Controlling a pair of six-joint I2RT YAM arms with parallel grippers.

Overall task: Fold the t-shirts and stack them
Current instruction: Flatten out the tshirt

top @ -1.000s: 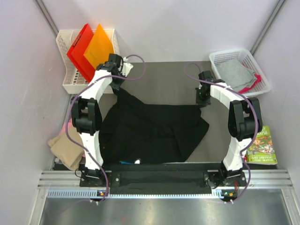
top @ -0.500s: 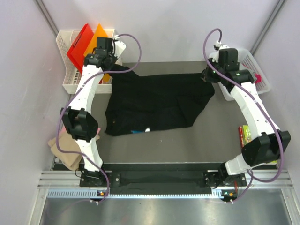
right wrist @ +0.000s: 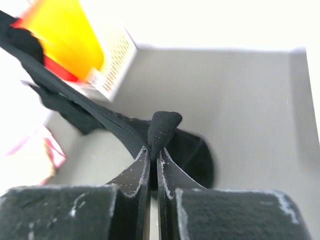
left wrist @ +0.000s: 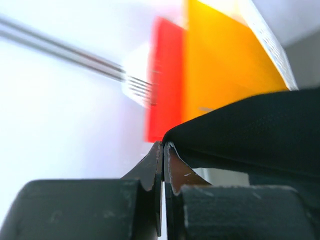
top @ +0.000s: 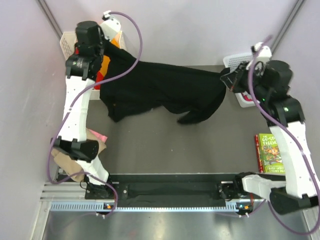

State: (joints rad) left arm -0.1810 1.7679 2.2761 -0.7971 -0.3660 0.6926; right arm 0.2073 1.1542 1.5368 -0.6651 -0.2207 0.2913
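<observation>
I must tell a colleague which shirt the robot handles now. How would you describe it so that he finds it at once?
Above the far half of the grey table, a black t-shirt hangs stretched between the left gripper and the right gripper, each shut on one end. It is the only black cloth; the tan shirt lies at the near left.
</observation>
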